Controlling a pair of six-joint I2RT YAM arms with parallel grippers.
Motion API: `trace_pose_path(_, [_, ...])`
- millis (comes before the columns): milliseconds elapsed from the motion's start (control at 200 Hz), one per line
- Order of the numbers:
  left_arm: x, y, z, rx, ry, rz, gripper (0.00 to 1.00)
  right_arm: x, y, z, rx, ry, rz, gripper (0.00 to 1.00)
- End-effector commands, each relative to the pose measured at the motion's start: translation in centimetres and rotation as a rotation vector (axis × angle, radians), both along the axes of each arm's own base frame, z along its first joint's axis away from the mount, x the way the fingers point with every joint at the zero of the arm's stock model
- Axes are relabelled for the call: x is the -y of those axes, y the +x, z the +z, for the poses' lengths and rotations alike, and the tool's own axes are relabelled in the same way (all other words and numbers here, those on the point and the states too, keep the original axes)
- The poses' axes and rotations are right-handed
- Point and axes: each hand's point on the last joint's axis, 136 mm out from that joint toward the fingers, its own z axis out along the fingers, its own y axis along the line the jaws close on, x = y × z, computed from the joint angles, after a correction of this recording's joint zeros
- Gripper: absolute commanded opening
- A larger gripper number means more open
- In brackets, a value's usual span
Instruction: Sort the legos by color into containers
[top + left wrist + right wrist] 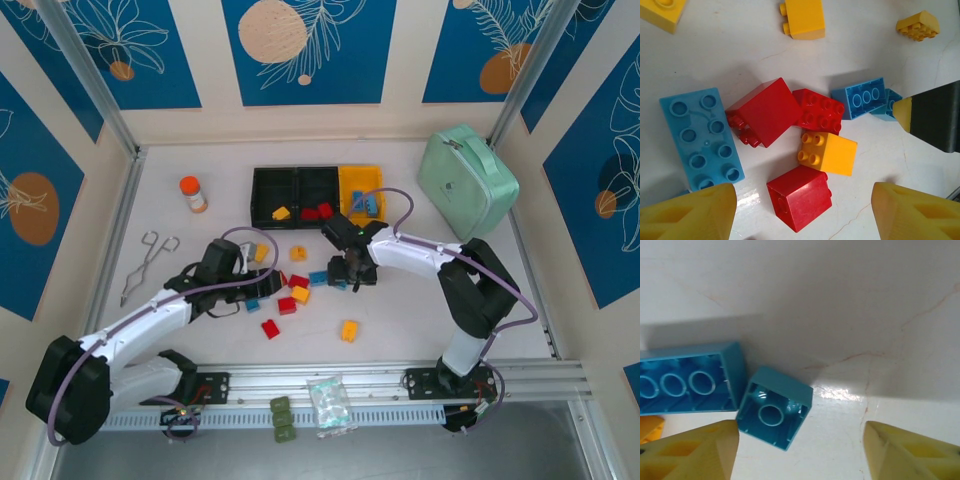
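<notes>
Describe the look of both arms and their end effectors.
The left arm and right arm have white link shells with black joints and black bases. A lilac cable loops along each. The left end effector and right end effector carry yellow, wedge-shaped fingers.

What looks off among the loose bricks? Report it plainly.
Nothing looks broken or spilled, but several legos are not sitting studs-up. The small blue brick and the long blue brick beside it lie hollow side up. A red brick lies tipped on its side, its studs pointing sideways.
</notes>
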Motion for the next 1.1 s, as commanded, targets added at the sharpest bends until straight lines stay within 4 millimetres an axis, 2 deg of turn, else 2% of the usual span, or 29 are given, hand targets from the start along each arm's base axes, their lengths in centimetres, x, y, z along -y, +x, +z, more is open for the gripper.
trace_pose_path(0, [0.5,0.0,-0.1,-0.007,-0.019,-0.006,0.71,0.7,-0.3,-0.9,-0.025,0.002,-0.051,0.62])
trace_pose_path(55, [0.5,-0.1,-0.2,-0.010,-0.019,-0.005,0.71,1.3,-0.5,-1.3,-0.035,-0.004,-0.068,0.58])
trace_pose_path(285, [0.2,-0.2,-0.4,-0.010,-0.010,0.005,0.71,3.8,-0.6,-0.9,-0.020,-0.027,-0.116,0.58])
trace_pose_path(555, [0.5,0.0,-0.4,-0.016,-0.022,0.005,0.71,3.2,0.8,1.2,0.044,-0.007,-0.096,0.69])
trace_pose_path(780, [0.4,-0.2,-0.7,-0.020,-0.018,0.009,0.71,2.6,3.2,1.1,0.056,0.017,-0.121,0.72])
trace_pose_path(995, [0.2,-0.4,-1.0,-0.030,-0.018,0.014,0.71,2.3,5.3,-0.4,0.030,0.031,-0.177,0.69])
trace_pose_path(1055, [0.2,-0.4,-1.0,-0.028,-0.016,0.014,0.71,2.1,5.5,-0.8,0.018,0.025,-0.180,0.65])
trace_pose_path(1095, [0.2,-0.4,-1.1,-0.031,-0.014,0.015,0.71,2.0,5.5,-1.2,0.005,0.020,-0.179,0.58])
